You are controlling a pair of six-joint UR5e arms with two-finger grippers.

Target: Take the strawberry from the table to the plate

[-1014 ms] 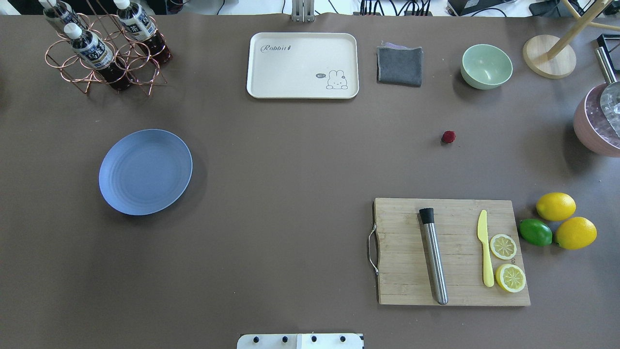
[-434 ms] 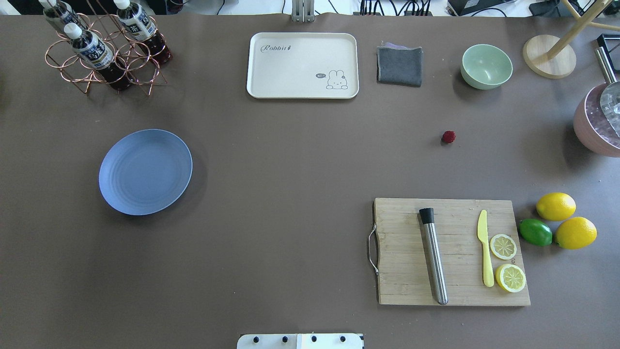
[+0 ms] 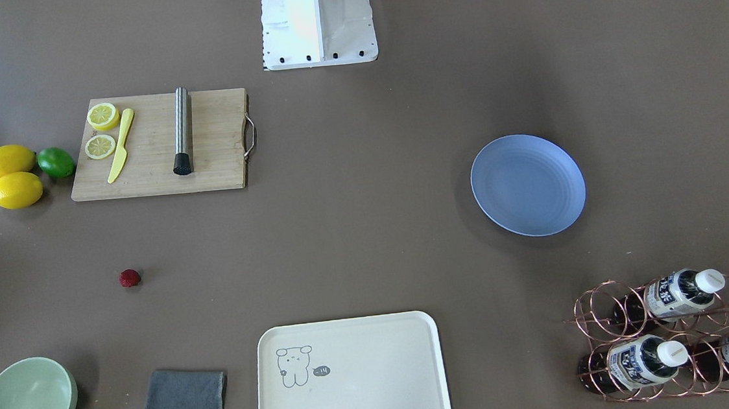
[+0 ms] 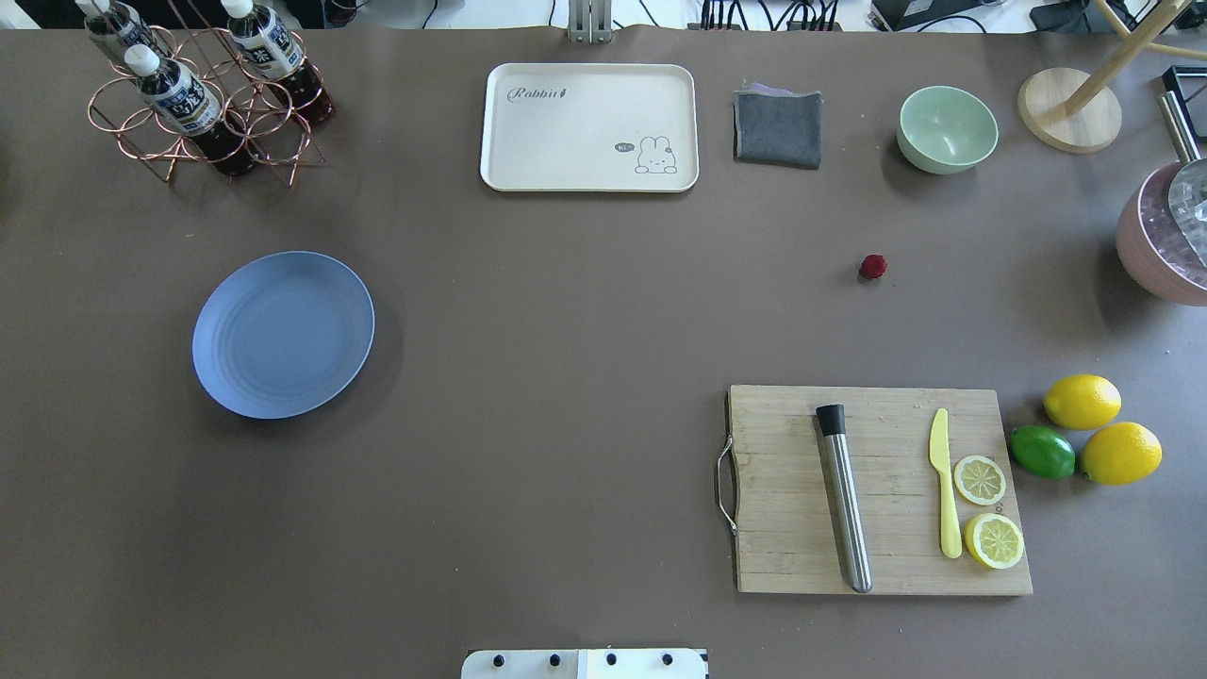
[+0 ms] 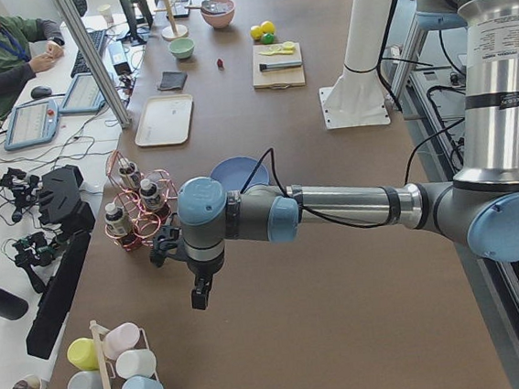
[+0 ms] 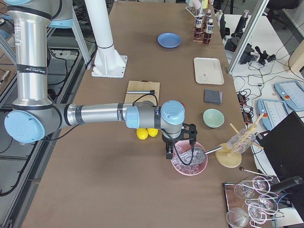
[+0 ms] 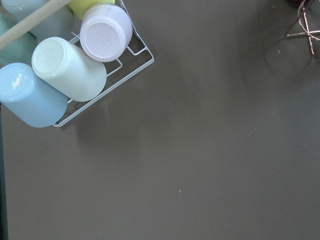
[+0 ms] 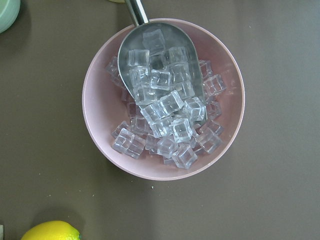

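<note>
The strawberry [image 4: 873, 267] [image 3: 129, 278] lies alone on the brown table [image 4: 566, 311], right of centre in the overhead view, between the green bowl and the cutting board. The blue plate [image 4: 283, 335] [image 3: 527, 185] sits empty on the left half. Neither gripper shows in the overhead or front views. In the exterior left view my left gripper [image 5: 199, 297] hangs over the table's left end, beyond the plate [image 5: 239, 171]. In the exterior right view my right gripper [image 6: 169, 153] hangs above the pink ice bowl [image 6: 190, 161]. I cannot tell whether either is open or shut.
A cutting board [image 4: 877, 490] carries a muddler, a yellow knife and lemon slices; lemons and a lime [image 4: 1042, 452] lie beside it. The cream tray [image 4: 589, 127], grey cloth [image 4: 778, 127], green bowl [image 4: 947, 129] and bottle rack [image 4: 203, 90] line the far edge. A cup rack [image 7: 70, 60] stands at the left end.
</note>
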